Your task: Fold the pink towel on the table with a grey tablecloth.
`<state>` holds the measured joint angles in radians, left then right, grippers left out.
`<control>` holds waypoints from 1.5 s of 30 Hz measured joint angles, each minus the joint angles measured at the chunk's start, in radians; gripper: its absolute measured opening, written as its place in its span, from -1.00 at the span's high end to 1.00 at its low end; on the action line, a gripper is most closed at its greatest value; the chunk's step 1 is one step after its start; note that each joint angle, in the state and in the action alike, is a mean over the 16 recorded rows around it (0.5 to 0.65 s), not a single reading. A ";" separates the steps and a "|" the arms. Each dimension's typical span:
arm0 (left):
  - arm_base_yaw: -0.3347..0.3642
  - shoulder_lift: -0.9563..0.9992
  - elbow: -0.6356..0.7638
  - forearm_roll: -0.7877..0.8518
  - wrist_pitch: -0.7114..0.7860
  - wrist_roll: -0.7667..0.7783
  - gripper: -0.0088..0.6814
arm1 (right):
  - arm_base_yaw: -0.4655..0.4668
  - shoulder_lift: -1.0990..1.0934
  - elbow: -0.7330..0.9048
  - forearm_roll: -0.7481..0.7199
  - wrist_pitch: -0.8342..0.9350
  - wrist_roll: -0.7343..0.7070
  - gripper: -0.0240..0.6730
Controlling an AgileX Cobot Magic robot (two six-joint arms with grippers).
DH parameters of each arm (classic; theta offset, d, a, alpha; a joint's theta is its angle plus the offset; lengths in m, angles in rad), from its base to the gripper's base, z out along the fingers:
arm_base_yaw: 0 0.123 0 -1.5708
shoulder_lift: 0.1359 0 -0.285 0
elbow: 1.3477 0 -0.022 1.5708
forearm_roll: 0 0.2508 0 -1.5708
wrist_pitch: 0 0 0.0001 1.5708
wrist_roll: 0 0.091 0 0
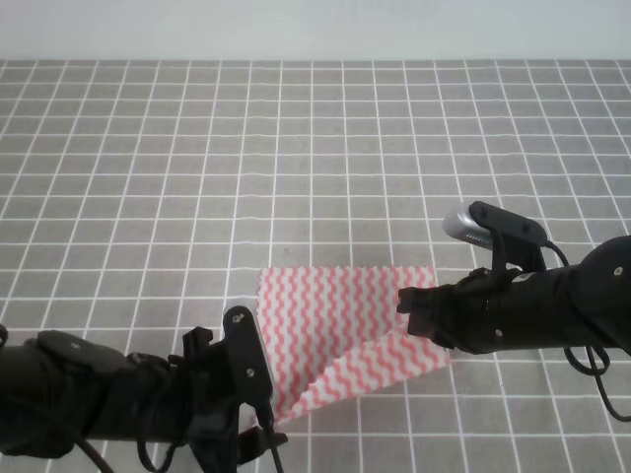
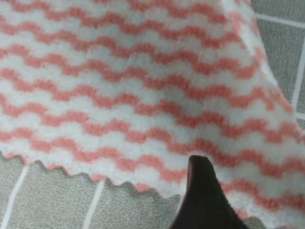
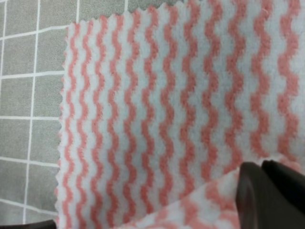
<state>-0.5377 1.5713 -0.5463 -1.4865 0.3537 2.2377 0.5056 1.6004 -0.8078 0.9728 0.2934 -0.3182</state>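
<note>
The pink towel lay near the table with a grey tablecloth front edge, looking light and limp, both claws apparently pinching its 2 near corners.

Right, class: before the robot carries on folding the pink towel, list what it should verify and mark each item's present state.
1. Left pincer holds the near corner of the pink towel: cannot tell; a dark fingertip overlaps the edge.
2. Right pincer grips the right edge: cannot tell.
3. Near edge lifted off the grey tablecloth: ok, a fold is forming.
4. Far edge lying flat: ok.
5. Towel edges squared with the grid: not ok, skewed.
</note>
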 joint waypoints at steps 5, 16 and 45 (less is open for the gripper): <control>0.000 0.002 -0.001 0.000 -0.005 0.002 0.01 | 0.000 0.000 0.000 0.000 0.000 0.000 0.98; 0.000 0.002 -0.001 -0.030 0.000 0.019 0.63 | 0.000 0.001 0.000 0.000 -0.001 -0.002 0.98; 0.000 0.047 -0.163 -0.272 -0.172 -0.008 0.98 | -0.022 0.022 -0.001 0.008 -0.078 0.001 0.98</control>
<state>-0.5379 1.6187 -0.7088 -1.7589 0.1818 2.2301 0.4839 1.6228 -0.8093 0.9805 0.2158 -0.3171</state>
